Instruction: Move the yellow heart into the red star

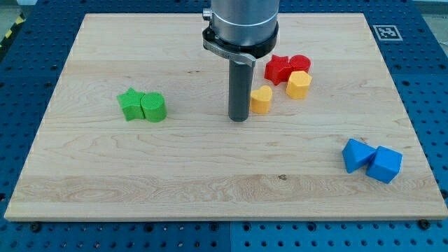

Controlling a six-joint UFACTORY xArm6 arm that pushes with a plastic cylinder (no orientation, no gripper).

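Note:
The yellow heart (261, 99) lies on the wooden board just right of my tip (240, 117), touching or nearly touching the rod. The red star (278, 69) lies above and to the right of the heart, a short gap away. A red round block (299, 64) sits against the star's right side. A yellow hexagon block (298, 85) lies just below the red pair, right of the heart.
A green star (130, 104) and a green round block (153, 108) sit together at the view's left. Two blue blocks (358, 155) (385, 164) sit together at the lower right. The board (210, 175) rests on a blue perforated table.

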